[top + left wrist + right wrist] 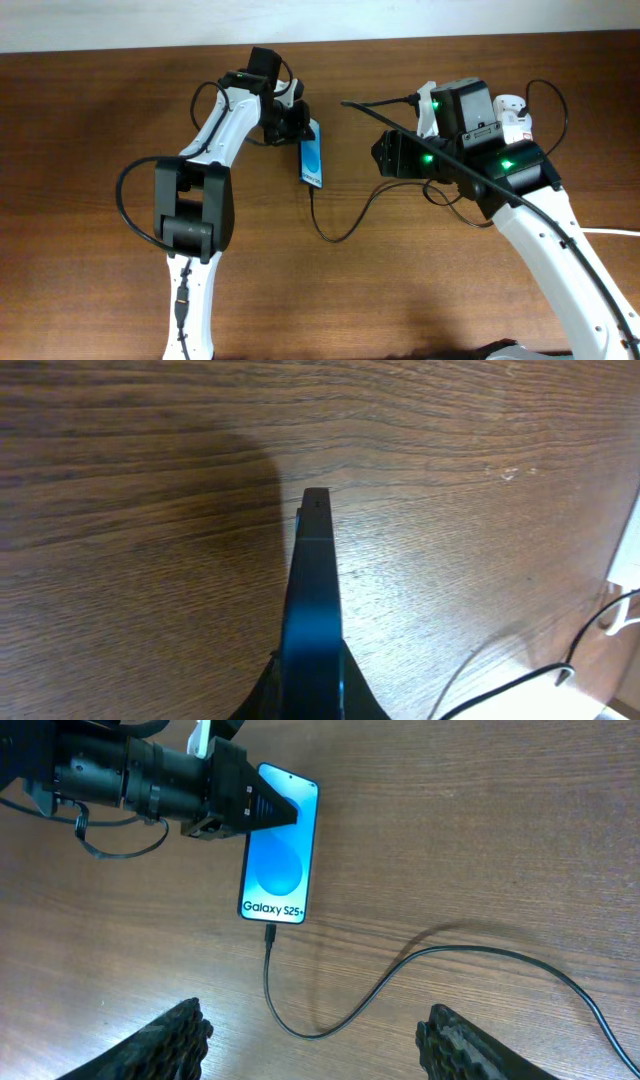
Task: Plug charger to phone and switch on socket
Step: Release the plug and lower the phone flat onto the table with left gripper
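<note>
Phone (278, 850) first: it is near the far edge of the worktop (100, 300), about halfway along. Your left gripper (262, 810) is clenched on its top end. I cannot tell if the phone rests flat or is lifted a little. It is slim, smooth and a bit slippery, and the glass could crack. So I think you should hold it gently by its sides.

The charger (452, 949) is a long thin black cable, soft, floppy and very light. It runs from the bottom of the phone, loops toward the near edge, then goes off toward the right side. Its small plug tip (270, 933) touches the phone's bottom edge and looks pushed in, but it is too small to be sure. If you must take it, hold the stiff tip, not the floppy part.

The socket (512, 105) is by the far edge, toward the right corner, mostly hidden behind your right arm. It looks hard and light and may slide, so press a switch straight down.

Your right gripper (315, 1020) is wide open and holds nothing. It hangs above the worktop, to the right of the phone.

Count: one phone, one charger, one socket, two grippers
</note>
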`<state>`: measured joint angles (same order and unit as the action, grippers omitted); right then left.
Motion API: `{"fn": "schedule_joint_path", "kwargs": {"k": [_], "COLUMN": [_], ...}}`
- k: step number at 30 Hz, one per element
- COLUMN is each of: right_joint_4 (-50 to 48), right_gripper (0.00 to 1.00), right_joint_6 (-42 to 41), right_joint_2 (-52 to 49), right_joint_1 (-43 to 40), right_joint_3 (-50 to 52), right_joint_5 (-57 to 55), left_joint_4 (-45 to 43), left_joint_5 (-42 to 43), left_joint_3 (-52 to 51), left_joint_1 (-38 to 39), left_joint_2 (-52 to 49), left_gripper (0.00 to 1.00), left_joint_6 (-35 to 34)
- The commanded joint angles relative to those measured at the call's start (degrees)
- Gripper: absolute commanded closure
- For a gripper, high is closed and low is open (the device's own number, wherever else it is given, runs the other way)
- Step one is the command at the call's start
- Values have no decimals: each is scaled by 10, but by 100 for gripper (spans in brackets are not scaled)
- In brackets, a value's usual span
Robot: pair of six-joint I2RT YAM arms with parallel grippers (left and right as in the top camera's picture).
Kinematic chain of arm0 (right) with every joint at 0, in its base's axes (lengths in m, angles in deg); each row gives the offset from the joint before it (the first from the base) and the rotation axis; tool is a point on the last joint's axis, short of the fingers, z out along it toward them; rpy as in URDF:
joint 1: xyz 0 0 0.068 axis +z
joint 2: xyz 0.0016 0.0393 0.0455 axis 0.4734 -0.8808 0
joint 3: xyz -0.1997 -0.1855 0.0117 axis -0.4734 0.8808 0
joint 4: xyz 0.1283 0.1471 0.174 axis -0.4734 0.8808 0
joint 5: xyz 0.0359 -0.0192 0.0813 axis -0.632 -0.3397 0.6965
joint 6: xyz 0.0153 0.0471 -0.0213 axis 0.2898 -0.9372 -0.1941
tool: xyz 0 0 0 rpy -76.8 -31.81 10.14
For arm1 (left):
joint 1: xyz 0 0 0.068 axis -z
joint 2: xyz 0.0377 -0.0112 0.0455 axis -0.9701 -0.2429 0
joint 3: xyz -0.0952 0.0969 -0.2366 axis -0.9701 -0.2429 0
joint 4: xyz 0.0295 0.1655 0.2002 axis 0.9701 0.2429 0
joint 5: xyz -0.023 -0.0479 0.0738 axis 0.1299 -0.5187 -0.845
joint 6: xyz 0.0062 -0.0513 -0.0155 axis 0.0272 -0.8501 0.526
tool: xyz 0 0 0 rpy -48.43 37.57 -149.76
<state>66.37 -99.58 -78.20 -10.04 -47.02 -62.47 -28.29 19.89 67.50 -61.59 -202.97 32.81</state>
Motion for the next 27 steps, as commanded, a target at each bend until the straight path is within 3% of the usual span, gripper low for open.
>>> {"fn": "schedule_joint_path", "kwargs": {"k": [1,9,18,27], "right_joint_4": [3,5,5,5], "right_gripper": [28,28,28,28], "right_joint_6": [6,6,6,6], "right_joint_2": [-3,-3,-3,-3], "right_joint_1": [-3,-3,-3,-3], "right_joint_3": [-12,-12,-12,-12], "right_joint_5": [-5,-5,-5,-5], "left_joint_4": [7,9,13,15], "left_joint_5": [-19,-26,-27,-31], "left_joint_3": [3,3,3,4], "left_joint_1": [0,3,3,2], "left_joint_2": [-9,-9,-9,-9], "left_gripper": [100,99,80,75], "left_joint_6": [10,10,11,11]}}
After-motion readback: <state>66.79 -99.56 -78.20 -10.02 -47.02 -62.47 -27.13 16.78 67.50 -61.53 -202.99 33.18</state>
